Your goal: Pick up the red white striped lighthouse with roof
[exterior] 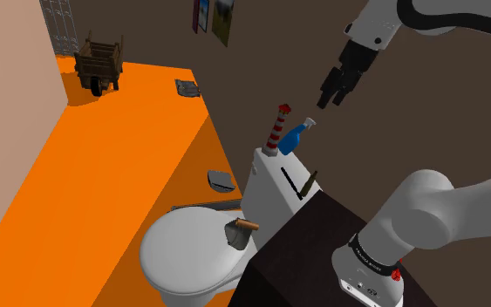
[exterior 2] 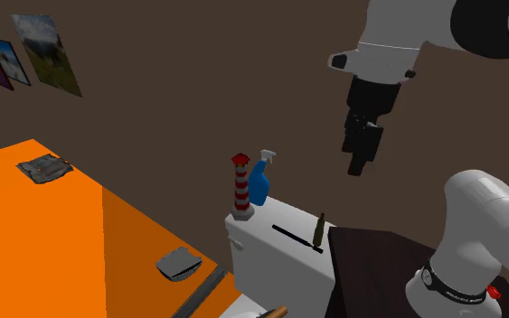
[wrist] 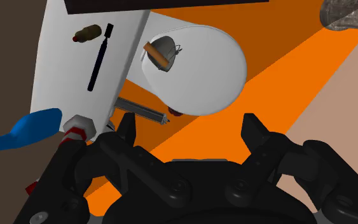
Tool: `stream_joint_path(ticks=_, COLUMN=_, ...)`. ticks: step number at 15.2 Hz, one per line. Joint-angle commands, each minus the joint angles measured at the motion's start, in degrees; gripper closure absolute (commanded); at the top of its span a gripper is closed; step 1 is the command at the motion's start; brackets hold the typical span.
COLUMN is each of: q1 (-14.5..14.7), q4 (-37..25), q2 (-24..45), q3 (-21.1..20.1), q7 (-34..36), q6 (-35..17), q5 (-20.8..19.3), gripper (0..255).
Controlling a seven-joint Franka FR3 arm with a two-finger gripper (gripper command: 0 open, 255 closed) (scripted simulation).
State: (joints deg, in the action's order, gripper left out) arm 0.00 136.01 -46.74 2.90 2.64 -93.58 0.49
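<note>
The red and white striped lighthouse [exterior: 276, 131] with a red roof stands upright at the far end of the white toilet tank [exterior: 269, 187]; it also shows upright on that tank [exterior 2: 241, 188]. My gripper [exterior: 334, 94] hangs in the air above it, off to the shoulder view's right, well apart from it [exterior 2: 358, 161]. In the wrist view the gripper [wrist: 190, 130] is open with nothing between the fingers. The lighthouse [wrist: 75, 129] lies just outside one finger [wrist: 128, 129], partly hidden by the hand.
A blue spray bottle [exterior: 295, 137] stands right beside the lighthouse. A black strip [exterior: 289, 181] and a small dark bottle [exterior: 310, 183] lie on the tank. A scoop [exterior: 239, 232] rests on the toilet lid [exterior: 187, 257]. The dark stand [exterior: 313, 253] adjoins the tank. A cart [exterior: 99, 61] sits on the orange floor.
</note>
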Motion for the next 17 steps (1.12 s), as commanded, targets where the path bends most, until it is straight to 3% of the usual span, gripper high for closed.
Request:
stream_joint_path(ticks=1, q1=0.0, q4=0.0, q2=0.0, q3=0.0, q7=0.0, q6=0.0, q5=0.0, gripper=0)
stream_joint_path(ticks=10, q1=-1.7, q4=3.6, q2=8.4, q3=10.9, q7=-9.8, q6=-17.7, q5=-0.9, gripper=0)
stream_joint_path(ticks=17, q1=-0.1, q4=1.5, q2=19.4, q3=20.4, q7=-19.5, q6=-30.2, q5=3.4, gripper=0)
